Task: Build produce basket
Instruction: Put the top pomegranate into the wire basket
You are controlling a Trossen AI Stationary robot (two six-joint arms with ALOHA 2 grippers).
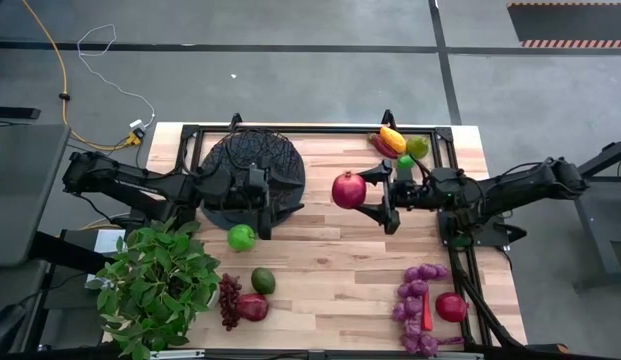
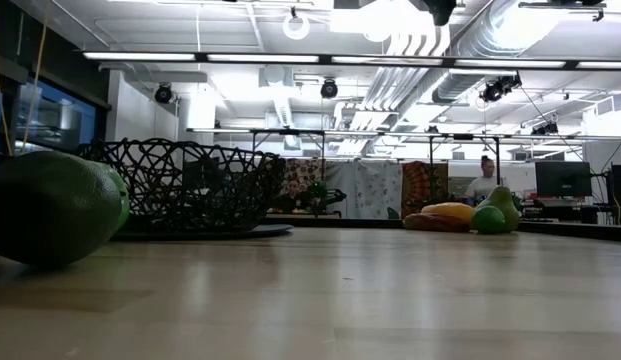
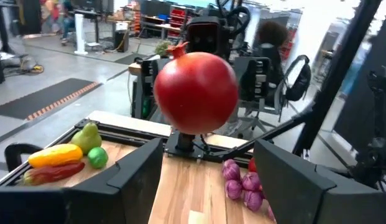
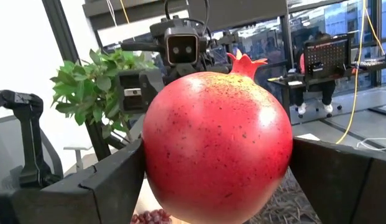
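Note:
A red pomegranate (image 1: 348,190) hangs above the table's middle, held by my right gripper (image 1: 366,192), which reaches in from the right; it fills the right wrist view (image 4: 217,146). The black wire basket (image 1: 252,172) stands on the table at the far left. My left gripper (image 1: 270,195) hovers over the basket's right rim, pointing level toward the pomegranate (image 3: 196,92). Its fingers (image 3: 118,180) stand open with nothing between them. Other produce lies on the table: a green apple (image 1: 241,237), an avocado (image 1: 263,281), dark grapes (image 1: 230,300) and red onions (image 1: 415,300). My right gripper pinches the pomegranate between its two fingers, one on each side (image 4: 149,168) at about its widest part. The fingers come level from the table's right side. The fruit is lifted clear of the table, its crown (image 4: 245,62) pointing up.
A leafy potted plant (image 1: 160,285) stands at the near left corner. A yellow pepper (image 1: 392,138) and green fruits (image 1: 417,147) lie at the far right. A second pomegranate (image 1: 451,306) and a red chili (image 1: 427,312) lie near right. Bare wood shows between the two near groups.

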